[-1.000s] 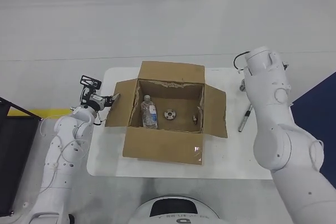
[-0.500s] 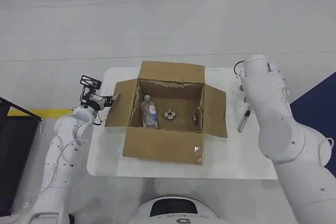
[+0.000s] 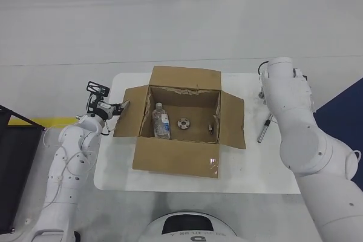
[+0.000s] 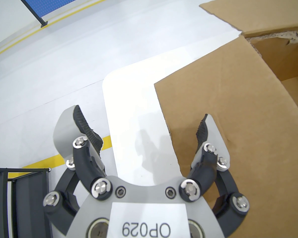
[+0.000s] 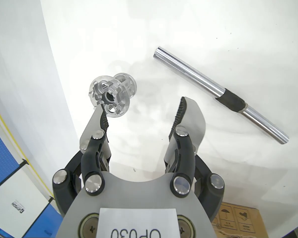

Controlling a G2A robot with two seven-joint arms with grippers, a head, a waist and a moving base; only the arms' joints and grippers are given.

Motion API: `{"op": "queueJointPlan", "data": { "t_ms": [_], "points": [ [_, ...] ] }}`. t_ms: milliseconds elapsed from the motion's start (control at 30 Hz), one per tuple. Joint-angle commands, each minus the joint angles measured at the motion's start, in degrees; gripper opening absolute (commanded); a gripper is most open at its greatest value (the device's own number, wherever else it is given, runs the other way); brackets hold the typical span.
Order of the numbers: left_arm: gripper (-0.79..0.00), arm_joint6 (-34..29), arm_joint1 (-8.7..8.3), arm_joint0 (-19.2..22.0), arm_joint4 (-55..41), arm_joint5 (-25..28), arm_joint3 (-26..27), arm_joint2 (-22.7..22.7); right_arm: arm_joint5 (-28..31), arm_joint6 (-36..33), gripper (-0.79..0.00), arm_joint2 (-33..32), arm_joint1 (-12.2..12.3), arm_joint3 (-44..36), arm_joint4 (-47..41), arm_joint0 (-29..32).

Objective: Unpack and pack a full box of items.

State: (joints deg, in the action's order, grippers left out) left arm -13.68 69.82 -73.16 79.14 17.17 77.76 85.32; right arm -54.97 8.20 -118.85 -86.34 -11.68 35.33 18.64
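Open box (image 3: pixel 177 156) mouth at frame centre, bottle (image 3: pixel 162 123) at its left wall; rod (image 3: pixel 263 130) crowds table (image 3: pixel 115 163) strip right of it.

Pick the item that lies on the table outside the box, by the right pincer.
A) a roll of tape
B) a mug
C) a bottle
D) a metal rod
D: the rod lies on the bare table beside the open right pincer, while the bottle is inside the box.
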Motion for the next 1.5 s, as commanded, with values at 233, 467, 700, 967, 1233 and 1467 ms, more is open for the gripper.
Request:
{"op": "queueJointPlan", "data": {
  "t_ms": [233, 467, 700, 967, 1233, 1467],
  "points": [
    [0.0, 0.0, 0.0, 0.0, 0.0, 0.0, 0.0, 0.0, -0.04, -0.31, -0.465, 0.05, 0.01, 0.0, 0.19, 0.01],
    [0.0, 0.0, 0.0, 0.0, 0.0, 0.0, 0.0, 0.0, -0.04, -0.31, 0.0, 0.05, 0.01, 0.0, 0.19, 0.01],
    [0.0, 0.0, 0.0, 0.0, 0.0, 0.0, 0.0, 0.0, -0.04, -0.31, 0.0, 0.05, 0.01, 0.0, 0.19, 0.01],
    [0.0, 0.0, 0.0, 0.0, 0.0, 0.0, 0.0, 0.0, 5.56, 1.84, 0.0, 1.71, -1.1, -0.54, 1.15, 1.47],
    [0.0, 0.0, 0.0, 0.0, 0.0, 0.0, 0.0, 0.0, 15.01, 19.69, 0.0, 7.67, -5.78, -0.8, 6.05, 6.45],
    [0.0, 0.0, 0.0, 0.0, 0.0, 0.0, 0.0, 0.0, 12.25, 25.22, 0.0, 9.66, -7.76, -1.42, 6.78, 8.75]
  ]
}}
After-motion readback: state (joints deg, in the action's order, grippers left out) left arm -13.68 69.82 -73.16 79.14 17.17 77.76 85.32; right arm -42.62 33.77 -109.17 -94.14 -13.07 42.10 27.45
